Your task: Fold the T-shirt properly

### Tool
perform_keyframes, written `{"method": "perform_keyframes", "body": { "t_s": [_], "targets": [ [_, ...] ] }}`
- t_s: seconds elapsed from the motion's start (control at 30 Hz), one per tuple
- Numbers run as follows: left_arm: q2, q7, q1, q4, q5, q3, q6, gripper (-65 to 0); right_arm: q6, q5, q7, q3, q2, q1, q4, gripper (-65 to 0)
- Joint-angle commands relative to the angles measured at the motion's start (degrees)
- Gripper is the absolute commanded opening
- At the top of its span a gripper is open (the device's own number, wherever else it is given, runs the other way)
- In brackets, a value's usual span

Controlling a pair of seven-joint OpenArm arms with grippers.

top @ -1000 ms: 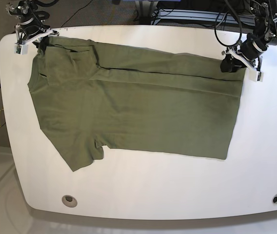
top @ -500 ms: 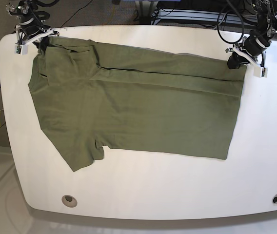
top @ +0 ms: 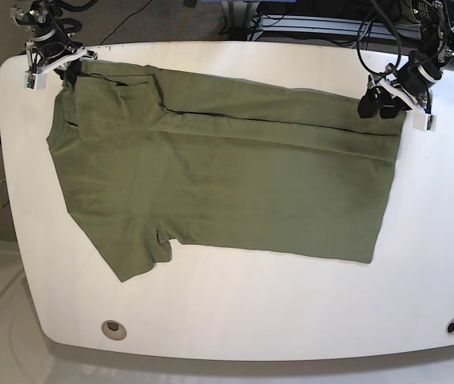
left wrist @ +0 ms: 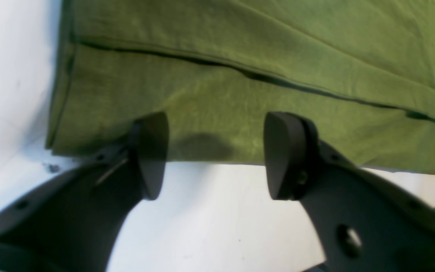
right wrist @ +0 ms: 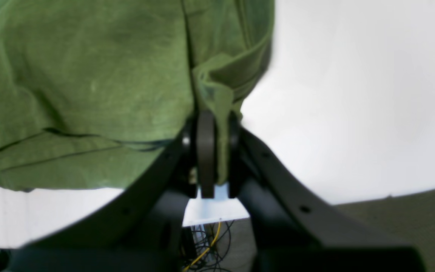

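An olive-green T-shirt (top: 227, 176) lies spread across the white table (top: 235, 320), its far long edge already folded over, as the right gripper (right wrist: 212, 151) pinches a bunched corner at the sleeve end with jaws fully closed. The left gripper (left wrist: 215, 155) hovers at the hem-end corner, jaws wide apart and holding nothing. A clean fold likely depends on the left jaws closing over both cloth layers before both arms lift evenly together.

You get bright, even overhead light in the base view; the white table (top: 235, 304) glares softly toward 6 o'clock; both wrist views are blurred, with dark fingers (left wrist: 153, 151) out of focus and a small shadow on the T-shirt (left wrist: 217, 94).
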Motion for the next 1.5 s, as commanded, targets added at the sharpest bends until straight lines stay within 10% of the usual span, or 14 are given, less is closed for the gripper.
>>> {"method": "perform_keyframes", "body": {
  "t_s": [0.0,0.23,0.3,0.5,0.97,1.47],
  "targets": [
    [-0.7,-0.5,-0.4,-0.1,0.7,0.0,0.3,-38.5,0.4,0.0,0.4,0.7,0.4,-0.1,0.5,-65.0],
    [-0.6,-0.4,-0.3,0.0,0.9,0.0,0.6,-42.8,0.6,0.4,0.2,0.9,0.5,0.1,0.5,-60.6],
    [-0.5,-0.4,-0.3,0.6,1.9,-0.2,0.9,-42.5,0.6,0.5,0.1,1.1,0.6,0.0,0.5,-38.9],
    [-0.4,-0.8,-0.5,0.4,2.0,-1.2,0.9,-40.6,0.8,2.2,0.1,2.5,0.7,-0.3,1.1,-27.5],
    [-0.7,-0.6,-0.7,0.8,1.8,-2.1,1.5,-55.9,1.4,1.6,-0.6,3.5,0.9,0.2,1.9,-52.8],
    [-0.6,0.0,-1.6,1.0,0.0,-1.5,1.2,-40.3,1.5,0.8,-1.4,3.3,0.6,5.5,-0.4,-64.5]
  ]
}}
